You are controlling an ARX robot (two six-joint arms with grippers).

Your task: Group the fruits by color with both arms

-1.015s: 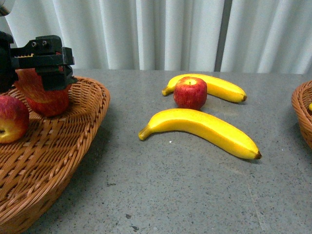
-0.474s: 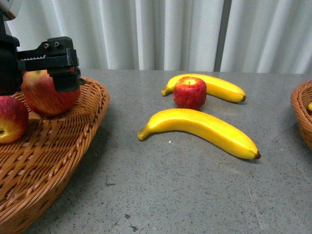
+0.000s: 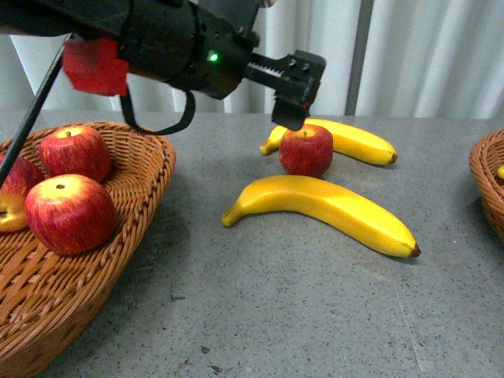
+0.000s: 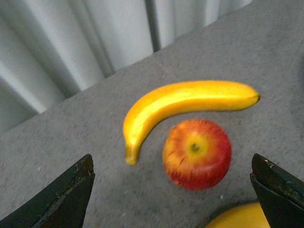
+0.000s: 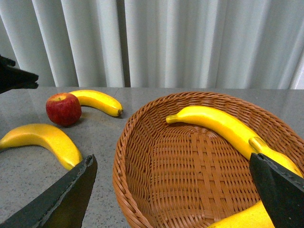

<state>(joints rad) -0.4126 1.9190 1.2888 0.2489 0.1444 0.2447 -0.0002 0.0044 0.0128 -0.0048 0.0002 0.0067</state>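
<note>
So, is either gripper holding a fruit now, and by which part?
Nothing is held. The left gripper hangs open above the table apple; the right gripper is open, empty.

The basket [image 3: 142,213] is rough woven wicker. The table [image 3: 276,315] looks like matt, speckled grey stone. The bananas [image 3: 331,206] and apples [image 3: 307,151] are smooth and faintly glossy. The curtain [image 3: 425,55] is white cloth.

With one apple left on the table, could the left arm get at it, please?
Probably yes: the left pincer hangs open just above the apple, nothing between them; the far banana lies close behind it and might crowd one finger.
</note>
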